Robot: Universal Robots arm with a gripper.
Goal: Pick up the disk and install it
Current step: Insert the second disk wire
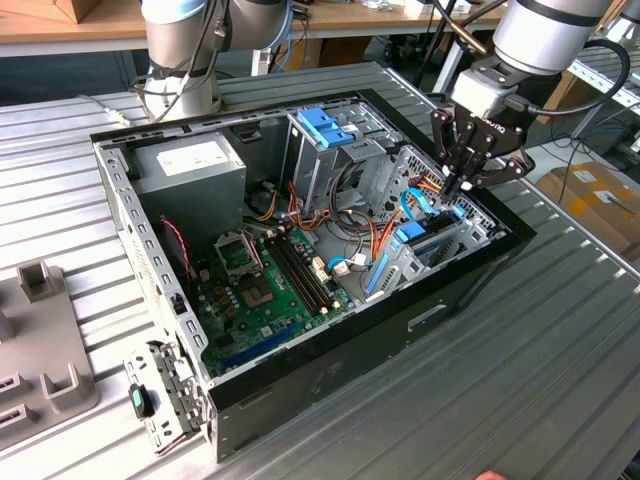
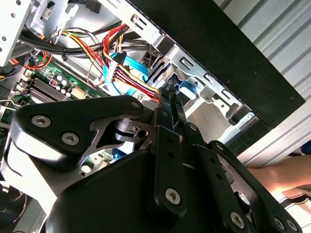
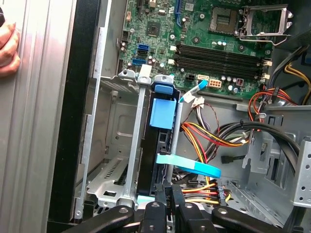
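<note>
The disk [image 3: 148,162] stands on edge inside the metal drive bay [image 3: 104,160] at the front corner of the open computer case [image 1: 330,390]. Its dark side and its light blue plastic rail [image 3: 163,114] show in the first wrist view. My gripper [image 1: 463,186] hangs over that bay at the exterior view's right. Its fingers are shut together, and their tips [image 3: 171,190] sit at the disk's near end, beside a flat blue data cable [image 3: 189,166]. In the second wrist view the shut gripper [image 2: 171,94] points down into the same bay.
In the case are a grey power supply [image 1: 190,165], a metal drive cage with a blue latch [image 1: 325,125], the green motherboard [image 1: 265,280] and loose coloured cables [image 3: 209,133]. A person's hand [image 3: 7,48] rests on the ribbed table beside the case. Grey fixtures [image 1: 40,300] lie at the exterior view's left.
</note>
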